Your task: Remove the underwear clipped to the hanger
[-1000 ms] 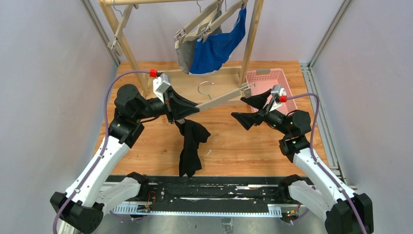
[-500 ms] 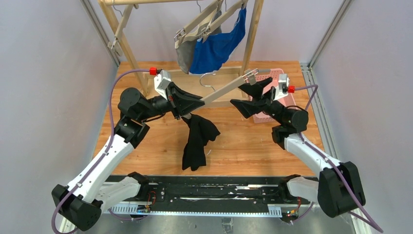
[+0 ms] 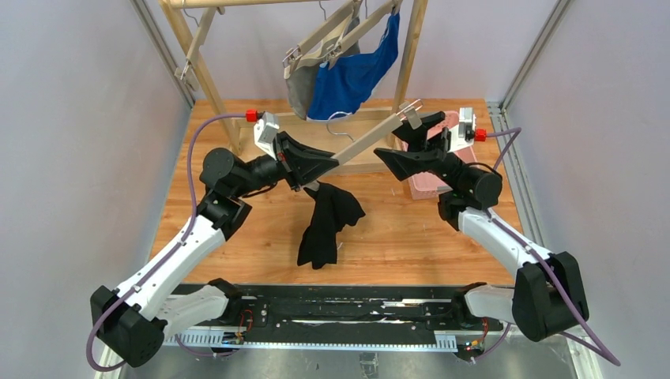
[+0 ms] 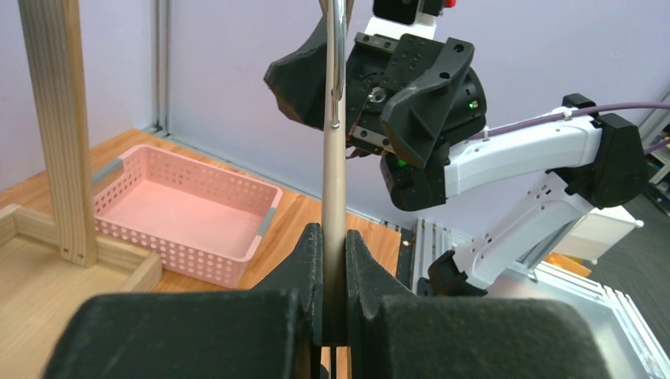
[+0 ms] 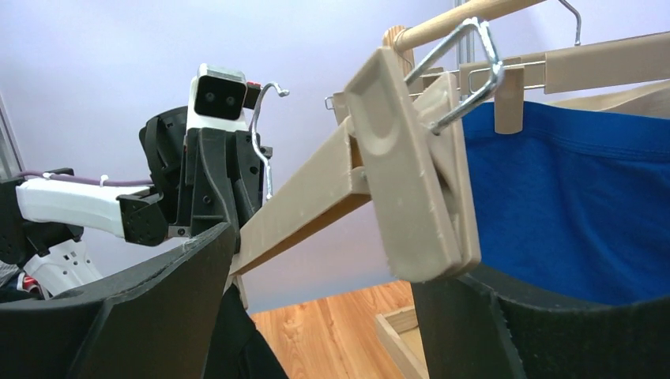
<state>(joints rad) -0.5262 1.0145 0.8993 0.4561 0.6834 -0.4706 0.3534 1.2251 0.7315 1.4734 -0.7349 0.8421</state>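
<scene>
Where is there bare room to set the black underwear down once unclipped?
Bare table lies between the black underwear and the right arm, and between it and the left arm. The pink basket is empty. Crowded at the back: the hanger, left gripper and right gripper by the rack.

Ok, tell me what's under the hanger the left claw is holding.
The black underwear hangs from the hanger over the table, by the left claw. Where it is clipped is hidden behind the claw.

bright, even light, soft shadows; near gripper foam blurred in wrist views.
</scene>
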